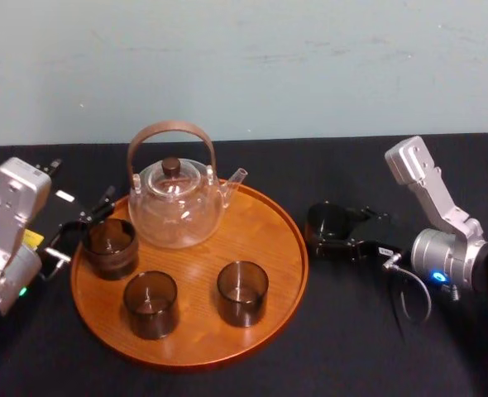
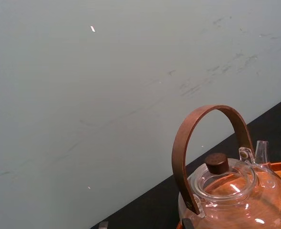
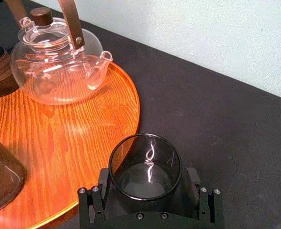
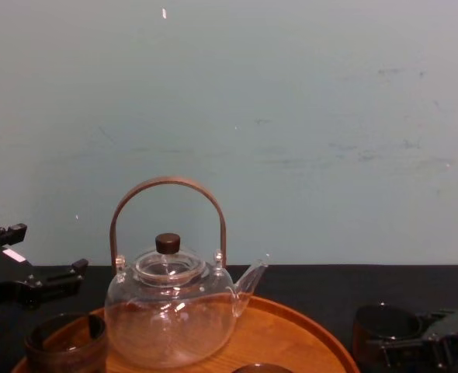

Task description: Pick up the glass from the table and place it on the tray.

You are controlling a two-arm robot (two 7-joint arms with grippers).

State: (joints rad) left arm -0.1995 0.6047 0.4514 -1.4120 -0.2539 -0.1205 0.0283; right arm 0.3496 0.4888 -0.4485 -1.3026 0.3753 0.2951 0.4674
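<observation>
Right wrist view: right gripper fingers open on both sides of glass, grasp not yet made. Glass on table, just beside tray rim, probably not lifted yet. Remaining: grip, lift, carry over, set down. Left gripper spread wide, idle at tray's left edge.

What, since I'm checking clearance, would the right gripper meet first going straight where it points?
Likely the rim of the round orange-brown wooden tray, ahead of the right gripper and its dark glass tumbler.
</observation>
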